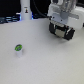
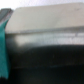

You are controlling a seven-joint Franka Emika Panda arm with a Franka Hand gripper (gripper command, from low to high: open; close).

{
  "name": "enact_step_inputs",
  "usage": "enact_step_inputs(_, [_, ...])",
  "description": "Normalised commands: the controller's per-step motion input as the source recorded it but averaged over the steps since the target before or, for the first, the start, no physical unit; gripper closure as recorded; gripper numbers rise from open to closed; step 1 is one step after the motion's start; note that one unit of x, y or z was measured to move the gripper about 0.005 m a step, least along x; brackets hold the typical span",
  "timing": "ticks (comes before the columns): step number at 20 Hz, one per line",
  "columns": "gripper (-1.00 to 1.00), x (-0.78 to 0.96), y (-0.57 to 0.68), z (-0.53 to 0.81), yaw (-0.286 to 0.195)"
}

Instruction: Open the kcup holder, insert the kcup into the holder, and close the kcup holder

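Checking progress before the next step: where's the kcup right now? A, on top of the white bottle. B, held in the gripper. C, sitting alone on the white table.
C: the kcup sits on the table, well apart from the gripper.

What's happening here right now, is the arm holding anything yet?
Nothing seems to be held. The robot's hand hangs above the white table toward the exterior view's right, fingers pointing down with a gap between them and nothing visible in it. The small white pod with a green top stands alone on the table at the exterior view's left, well away from the hand. A tall white bottle-like object stands at the back. The wrist view is too blurred to read.
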Motion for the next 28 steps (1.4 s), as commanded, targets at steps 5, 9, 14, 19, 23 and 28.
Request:
enact_step_inputs(5, [1.00,0.95,-0.30,0.25,-0.076])
enact_step_inputs(9, [1.00,0.95,-0.30,0.26,-0.073])
enact_step_inputs(14, [1.00,0.31,-0.15,0.12,-0.038])
enact_step_inputs(19, [1.00,0.39,-0.45,0.09,0.033])
enact_step_inputs(23, [1.00,0.59,-0.69,0.09,0.005])
enact_step_inputs(28, [1.00,0.93,-0.32,0.25,-0.079])
